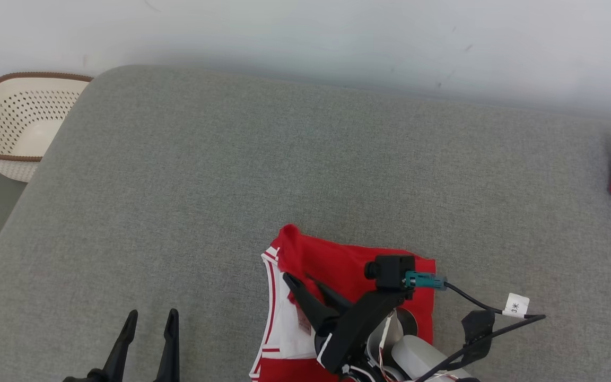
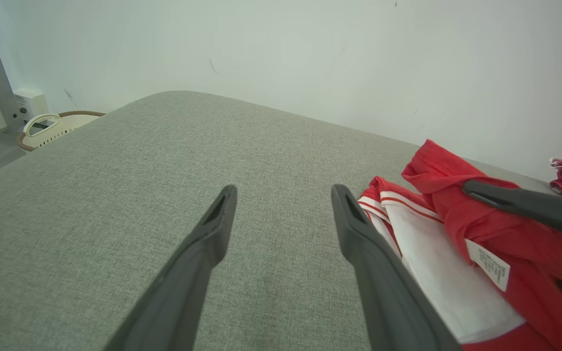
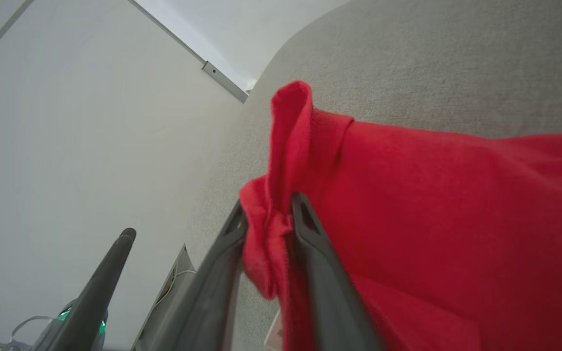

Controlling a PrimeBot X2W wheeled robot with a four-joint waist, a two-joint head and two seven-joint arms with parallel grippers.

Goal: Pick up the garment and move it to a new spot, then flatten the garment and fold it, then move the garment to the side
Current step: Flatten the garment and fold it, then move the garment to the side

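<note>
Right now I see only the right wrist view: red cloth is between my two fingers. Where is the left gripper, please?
Observer: In the head view the left gripper hovers over the bare grey surface, left of the garment and apart from it.
Operator: Are its fingers open?
Observer: Yes, the left wrist view shows both fingers spread wide with nothing between them.
Operator: Is the garment red everywhere?
Observer: No. Its left part has a white panel with red stripes.
</note>
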